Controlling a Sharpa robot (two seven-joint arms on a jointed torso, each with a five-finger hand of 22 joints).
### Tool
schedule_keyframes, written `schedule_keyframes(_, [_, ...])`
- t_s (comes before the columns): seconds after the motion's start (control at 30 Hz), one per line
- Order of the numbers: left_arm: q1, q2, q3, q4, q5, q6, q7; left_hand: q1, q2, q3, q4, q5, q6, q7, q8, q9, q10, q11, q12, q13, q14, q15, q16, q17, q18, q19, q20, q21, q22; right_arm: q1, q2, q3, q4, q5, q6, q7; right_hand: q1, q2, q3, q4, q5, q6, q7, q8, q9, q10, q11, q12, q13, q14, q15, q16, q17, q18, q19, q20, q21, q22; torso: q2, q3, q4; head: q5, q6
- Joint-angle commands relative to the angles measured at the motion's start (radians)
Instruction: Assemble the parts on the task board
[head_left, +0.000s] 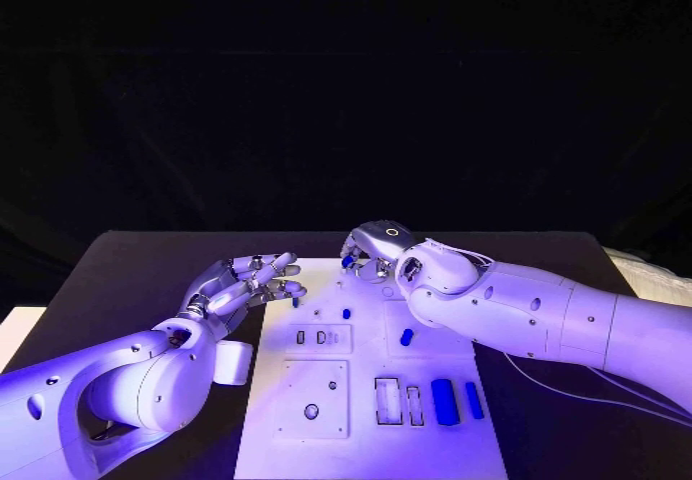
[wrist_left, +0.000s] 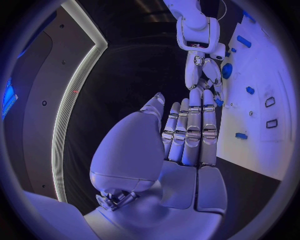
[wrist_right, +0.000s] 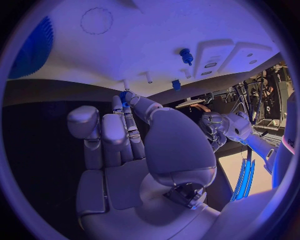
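Two silver many-fingered hands meet at the white rectangular task board, which lies on the black table. The left hand is at the board's left edge, towards its far end; its fingers are stretched out straight side by side and grip nothing. A small blue peg stands just at that edge, well below its fingertips; they do not touch it. The right hand hangs over the far end of the board with its fingers curled down, and the right wrist view shows a tiny blue part pinched between its thumb and a fingertip. Several more parts sit on the board: a short blue pin and a blue oblong piece about its middle, and two long blue bars standing side by side at its near right corner, beside a row of empty rectangular slots
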Motion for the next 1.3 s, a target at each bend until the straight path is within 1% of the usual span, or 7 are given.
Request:
schedule_keyframes(0.03, [0.001,0.000,0.001,0.001,0.001,0.022,0.003,0.004,-0.008,0.000,-0.005,-0.001,-0.001,0.005,-0.004,-0.001,0.001,0.005,-0.004,-0.001,-0.005,0.001,-0.006,0.002,0.003,-0.002,0.006,-0.002,-0.001,0.000,-0.003,0.000,0.006,-0.016,0.027,-0.016,0.002,-0.011,-0.001,0.008,0.006,0.006,0.000,0.004,0.001,-0.001,-0.002,-0.001,0.001,0.019,0.007,0.004,-0.003,-0.018,-0.003,0.003,0.006,0.001,0.000,-0.0002,0.0024,-0.003,0.000])
schedule_keyframes(0.27, [0.001,-0.001,0.001,0.002,0.001,0.023,0.003,0.004,-0.008,0.000,-0.005,-0.001,-0.001,0.005,-0.004,-0.001,0.001,0.005,-0.004,-0.001,-0.005,0.001,-0.006,0.002,0.003,-0.002,0.006,-0.002,-0.001,0.000,-0.002,0.001,0.003,-0.016,0.085,-0.022,0.000,-0.014,-0.002,0.010,0.004,0.006,-0.001,0.004,0.001,-0.002,-0.002,-0.001,0.001,0.018,0.008,0.005,-0.003,-0.018,-0.005,0.003,0.006,0.000,0.001,-0.0011,0.0026,-0.003,0.001])
schedule_keyframes(0.67, [0.002,0.000,0.001,0.004,0.001,0.024,0.002,0.004,-0.008,0.000,-0.005,-0.001,-0.001,0.005,-0.004,-0.001,0.001,0.005,-0.004,-0.001,-0.005,0.001,-0.006,0.002,0.003,-0.002,0.006,-0.002,-0.001,0.000,0.027,0.001,-0.020,-0.013,0.138,-0.023,-0.007,-0.017,-0.004,0.017,-0.003,0.003,-0.001,0.002,0.001,-0.006,-0.001,-0.002,0.000,0.017,0.009,0.006,-0.003,-0.017,-0.008,0.004,0.007,0.000,0.002,-0.0017,0.0040,-0.005,-0.004])
schedule_keyframes(0.9, [0.003,-0.001,0.001,0.006,0.001,0.024,0.001,0.004,-0.008,0.000,-0.005,-0.001,-0.001,0.005,-0.004,-0.001,0.001,0.005,-0.004,-0.001,-0.005,0.001,-0.006,0.002,0.003,-0.002,0.006,-0.002,-0.001,0.001,0.042,0.001,-0.037,-0.013,0.129,-0.031,-0.017,-0.033,-0.007,0.029,-0.009,-0.028,0.006,-0.002,-0.007,-0.040,0.007,-0.005,-0.002,0.013,0.017,0.001,-0.016,-0.015,-0.022,0.009,0.001,-0.014,0.002,-0.0019,0.0048,-0.006,-0.004])
schedule_keyframes(1.0, [0.004,-0.001,0.001,0.006,0.001,0.025,0.000,0.004,-0.008,0.000,-0.005,-0.001,-0.001,0.005,-0.004,-0.001,0.001,0.005,-0.004,-0.001,-0.005,0.001,-0.006,0.002,0.003,-0.002,0.006,-0.002,-0.001,0.001,0.046,0.001,-0.042,-0.013,0.125,-0.036,-0.025,-0.059,-0.018,0.036,-0.014,-0.096,0.018,-0.002,-0.022,-0.111,0.023,-0.004,-0.004,0.003,0.031,-0.022,-0.052,-0.010,-0.043,0.021,-0.021,-0.049,0.002,-0.0018,0.0049,-0.006,-0.004])
schedule_keyframes(1.1, [0.004,-0.001,0.001,0.006,0.001,0.025,-0.001,0.004,-0.008,0.000,-0.005,-0.001,-0.001,0.005,-0.004,-0.001,0.001,0.005,-0.004,-0.001,-0.005,0.001,-0.006,0.002,0.003,-0.002,0.006,-0.002,-0.001,0.002,0.045,0.000,-0.042,-0.013,0.114,-0.039,-0.016,-0.075,-0.051,0.041,-0.013,-0.169,0.018,-0.001,-0.024,-0.208,0.037,-0.003,-0.003,-0.001,0.042,-0.033,-0.072,-0.004,-0.061,0.034,-0.040,-0.080,0.002,-0.0018,0.0049,-0.006,-0.004])
schedule_keyframes(1.3, [0.005,-0.005,0.001,0.003,0.001,0.026,-0.002,0.006,-0.009,0.000,-0.006,-0.003,-0.001,0.005,-0.005,-0.001,0.001,0.005,-0.006,-0.001,-0.005,0.001,-0.007,0.003,0.003,-0.002,0.007,-0.003,-0.002,0.002,-0.004,0.002,0.019,-0.006,0.065,-0.037,0.011,-0.068,-0.083,0.044,0.001,-0.172,0.020,0.005,-0.019,-0.220,0.039,0.011,0.001,-0.004,0.043,-0.041,-0.089,-0.001,-0.063,0.040,-0.041,-0.086,0.001,0.0004,0.0013,-0.004,-0.003])
